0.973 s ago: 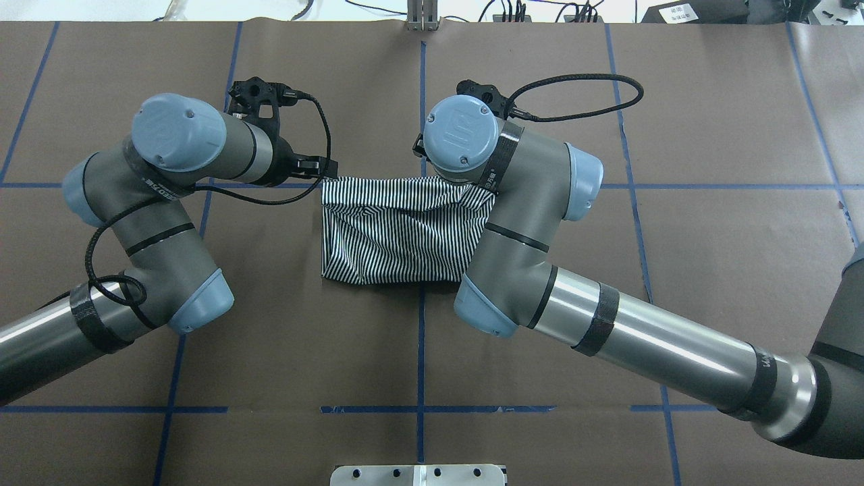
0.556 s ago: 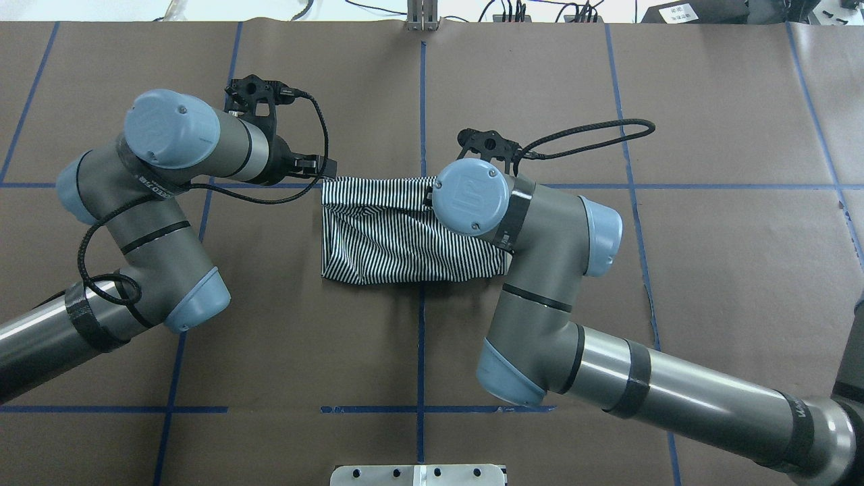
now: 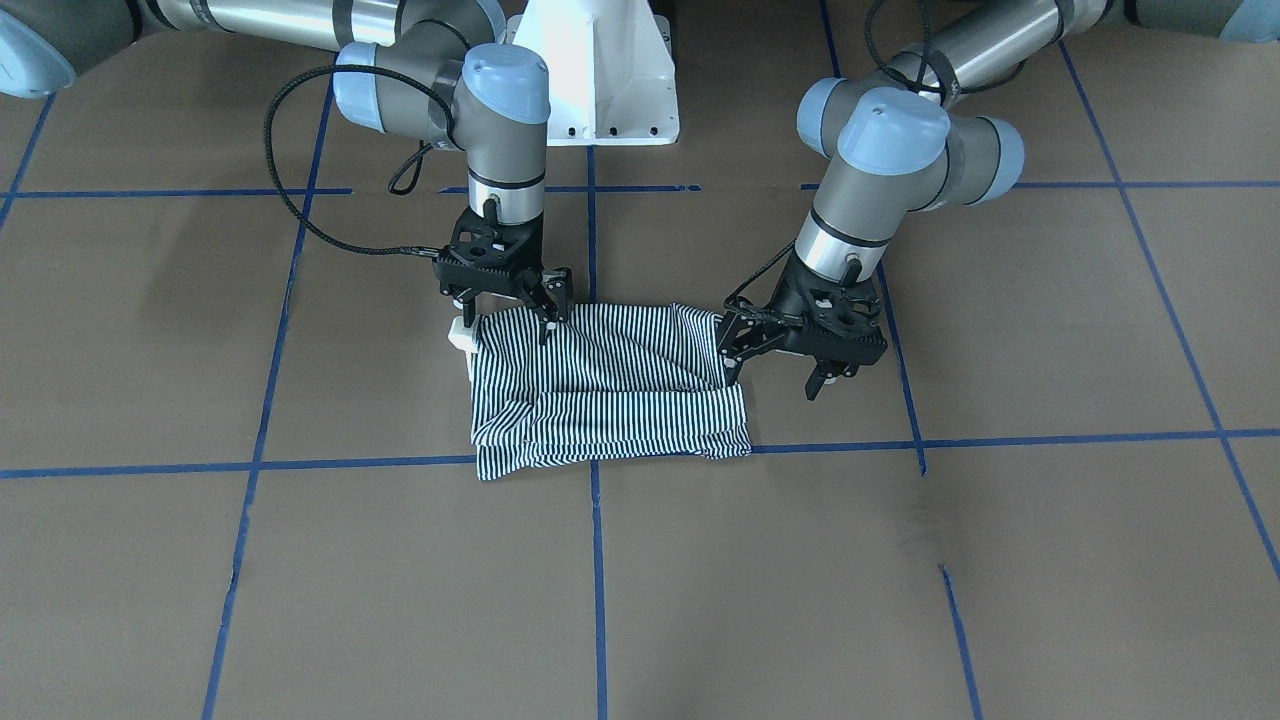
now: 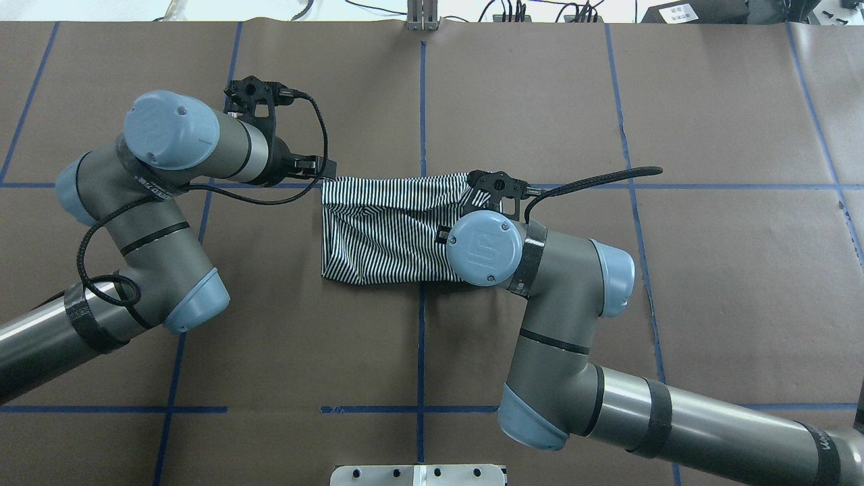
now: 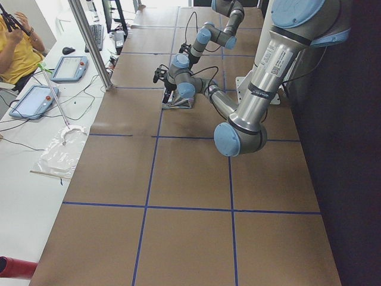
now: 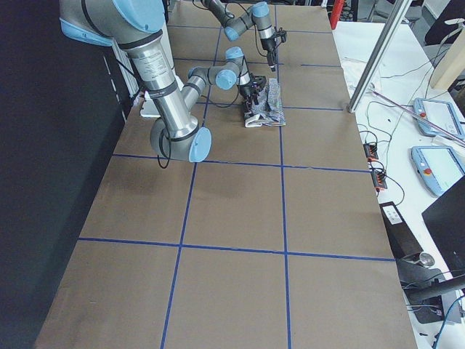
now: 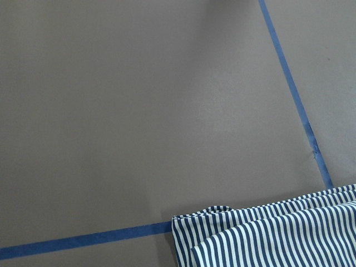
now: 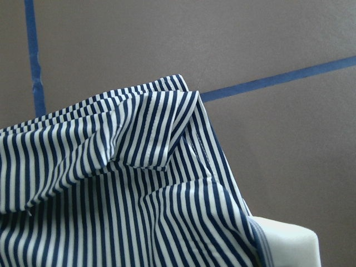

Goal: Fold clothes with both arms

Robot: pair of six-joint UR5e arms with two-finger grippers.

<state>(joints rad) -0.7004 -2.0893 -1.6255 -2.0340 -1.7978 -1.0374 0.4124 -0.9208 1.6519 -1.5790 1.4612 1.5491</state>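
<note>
From the front-facing camera the polo shirt [image 3: 610, 400] lies on the table [image 3: 300, 600] as a compact striped rectangle. I judge the folding well along, with the arms placed for a fresh grasp rather than carrying cloth. The right gripper [image 3: 510, 315] hangs at a tilt over the shirt's robot-side corner, by the cream collar [image 3: 462, 335]. Its fingers are apart, though whether a tip touches the fabric is too small to tell. The left gripper [image 3: 775, 378] tilts in at the opposite short edge, fingers spread, just beside the cloth and gripping nothing. The next move, I'd say, calls for both to close on matching corners and travel in step, so the stripes do not skew. Overhead, the left arm [image 4: 155, 223] doubles back at the elbow, with its gripper at the shirt's far-left corner. The right arm [image 4: 560, 283] reaches in low, and its wrist covers the near-right corner and hides part of the gripper beneath. From the table's left end the shirt is a small bundle between the two wrists, and the fingers cannot be judged there. The right-end view offers no more. The left wrist camera shows one striped corner lying flat where a blue tape line [image 7: 83, 242] meets it, with table beyond. The right wrist camera looks close on rumpled stripes with a raised peak, the collar at bottom right.
</note>
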